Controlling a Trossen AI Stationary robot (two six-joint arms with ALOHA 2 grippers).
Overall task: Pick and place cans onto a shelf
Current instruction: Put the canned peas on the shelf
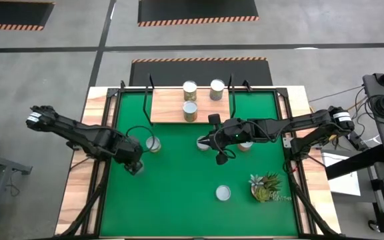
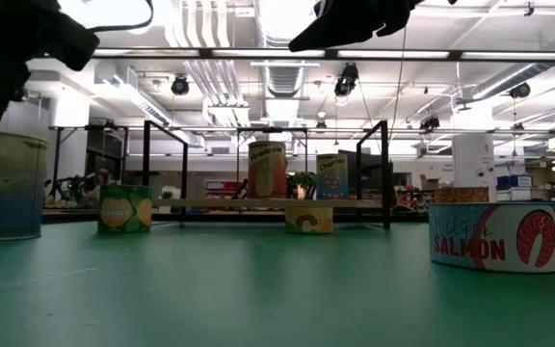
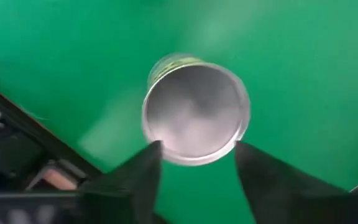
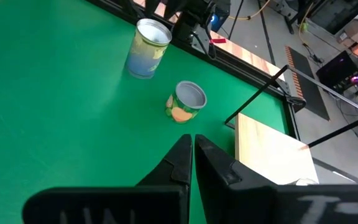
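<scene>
The light-wood shelf [image 1: 172,107] stands at the far middle of the green mat with three cans [image 1: 190,87] on it. My left gripper [image 1: 135,165] is open just above a tall can with a silver top [image 3: 196,115]. In the left wrist view one finger shows on each side of its rim, and I see no touch. The same can stands on the mat in the low view [image 2: 3,183] and in the right wrist view [image 4: 148,46]. A shorter green can [image 1: 153,143] stands beside it. My right gripper [image 4: 191,152] is shut and empty, raised over the mat's middle [image 1: 211,139].
A flat salmon can [image 1: 223,193] stands near the front, also in the low view [image 2: 494,236]. Two more cans [image 1: 203,142] [image 1: 245,145] stand partly under the right arm. A small leafy plant [image 1: 265,187] is at the near right. The shelf's black brackets [image 1: 233,93] rise at its ends.
</scene>
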